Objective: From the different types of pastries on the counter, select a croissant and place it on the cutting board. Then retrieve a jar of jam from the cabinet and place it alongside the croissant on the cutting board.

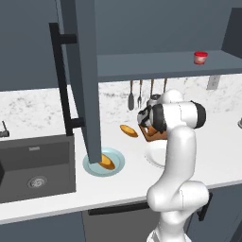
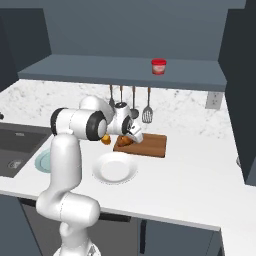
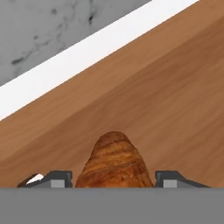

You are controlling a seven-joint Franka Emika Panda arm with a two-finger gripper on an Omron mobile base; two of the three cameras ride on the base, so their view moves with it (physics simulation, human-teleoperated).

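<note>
The fingers [image 3: 113, 180] are bracketing the croissant [image 3: 114, 164] just over the board [image 3: 175, 100], seemingly gripping its middle, though contact is hard to confirm. It is looking light, soft and flaky; holding it gently across the plump centre suits it best.

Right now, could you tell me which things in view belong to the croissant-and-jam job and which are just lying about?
Job:
- croissant, between the gripper fingers, over the cutting board
- jar of jam on the open cabinet shelf

Lying about:
- oval pastry on the counter
- pastry on blue plate
- white plate
- hanging utensils
- sink
</note>
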